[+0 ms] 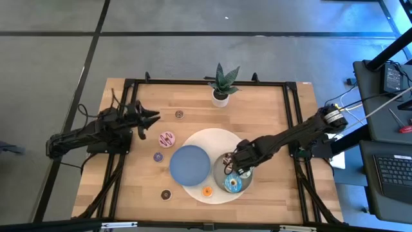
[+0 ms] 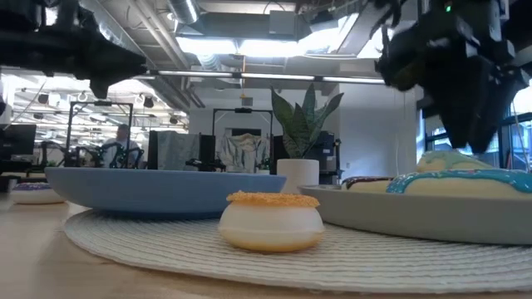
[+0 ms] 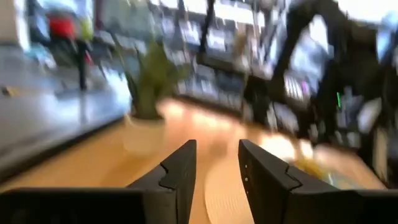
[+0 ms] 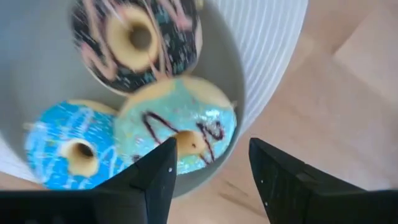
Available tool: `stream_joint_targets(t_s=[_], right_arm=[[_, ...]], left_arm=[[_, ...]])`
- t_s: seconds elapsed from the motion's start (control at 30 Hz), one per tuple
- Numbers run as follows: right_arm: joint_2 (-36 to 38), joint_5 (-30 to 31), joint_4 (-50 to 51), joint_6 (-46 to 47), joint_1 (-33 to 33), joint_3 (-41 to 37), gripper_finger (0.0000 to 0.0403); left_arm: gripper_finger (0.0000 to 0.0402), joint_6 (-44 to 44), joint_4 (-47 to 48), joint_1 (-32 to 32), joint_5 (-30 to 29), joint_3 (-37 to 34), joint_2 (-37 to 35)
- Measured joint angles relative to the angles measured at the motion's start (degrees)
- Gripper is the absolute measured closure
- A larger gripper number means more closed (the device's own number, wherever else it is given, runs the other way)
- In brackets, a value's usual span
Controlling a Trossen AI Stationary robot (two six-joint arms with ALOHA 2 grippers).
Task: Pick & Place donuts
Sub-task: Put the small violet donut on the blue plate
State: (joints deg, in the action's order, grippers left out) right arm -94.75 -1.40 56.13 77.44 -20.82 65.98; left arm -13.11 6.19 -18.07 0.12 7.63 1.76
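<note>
A grey plate [image 4: 37, 81] on the round white mat [image 1: 215, 138] holds three larger donuts: brown [image 4: 140, 40], green [image 4: 180, 127] and blue [image 4: 74, 152]. My right gripper [image 4: 211, 168] is open and empty just above them [image 1: 232, 164], near the green donut. The pink donut [image 1: 167, 138], a purple mini [image 1: 158, 156] and two brown minis [image 1: 179, 115] [image 1: 166, 194] lie on the bare table. An orange mini [image 2: 270, 220] lies on the mat's near part. My left gripper [image 1: 151, 117] is open and empty at the table's left, above the wood.
A blue plate [image 1: 190, 164] lies on the mat left of the grey plate. A potted plant [image 1: 222, 87] stands at the far edge. Black frame rails [image 1: 293, 116] run along the table's sides. Bare wood lies at the table's far right.
</note>
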Motion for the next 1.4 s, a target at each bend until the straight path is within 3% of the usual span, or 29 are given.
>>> stream_joint_targets(t_s=[0.17, 0.3, 0.37, 0.57, 0.77, 1.17, 1.4], right_arm=[[5.0, 5.9, 0.2, -0.2, 0.1, 0.0, 0.0201], [8.1, 9.7, 1.3, -0.2, 1.0, 0.0, 0.0201], [9.2, 12.0, 2.2, -0.2, 1.5, 0.0, 0.0201], [10.4, 16.4, 2.9, -3.1, 3.9, 0.0, 0.0201], [10.2, 16.8, 2.7, -11.6, 7.0, 0.0, 0.0201], [10.2, 18.7, 2.3, -29.5, 12.7, 0.0, 0.0201], [10.2, 19.8, 1.6, -34.9, 14.3, 0.0, 0.0201]], left_arm=[[0.0285, -1.5, 18.0, 0.0, 7.0, 8.9, 6.1], [0.0285, -5.8, 22.1, 1.9, 16.4, 12.5, 13.9], [0.0285, -8.4, 22.0, 3.6, 17.3, 13.3, 18.6], [0.0285, -12.3, 26.9, 9.5, 12.2, 17.8, 33.8], [0.0285, -26.7, 38.8, 14.6, 11.2, 21.7, 45.7], [0.0285, -48.1, 38.2, 30.5, 1.7, 24.3, 56.4], [0.0286, -57.7, 35.2, 34.7, -3.0, 24.3, 63.1]])
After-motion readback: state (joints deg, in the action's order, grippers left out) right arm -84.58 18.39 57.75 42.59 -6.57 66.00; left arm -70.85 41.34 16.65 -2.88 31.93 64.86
